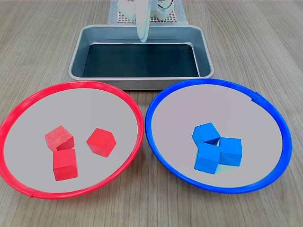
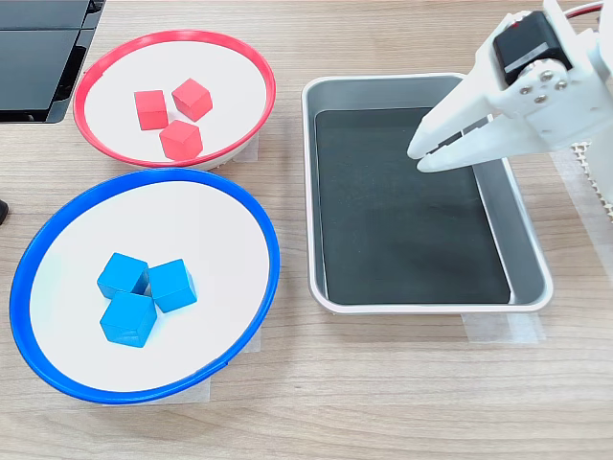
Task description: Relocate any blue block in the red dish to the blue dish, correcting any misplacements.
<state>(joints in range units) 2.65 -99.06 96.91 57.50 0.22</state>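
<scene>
Bright, even overhead light; soft faint shadows; sharp focus, mild glare.

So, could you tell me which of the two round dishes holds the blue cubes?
The blue dish, all three sit clustered inside; the red dish holds only red cubes.

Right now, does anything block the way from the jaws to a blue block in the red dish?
No blue block is left there: the red dish holds only three red blocks, and three blue blocks sit in the blue dish. The gripper hangs over the metal tray, nothing blocking.
</scene>
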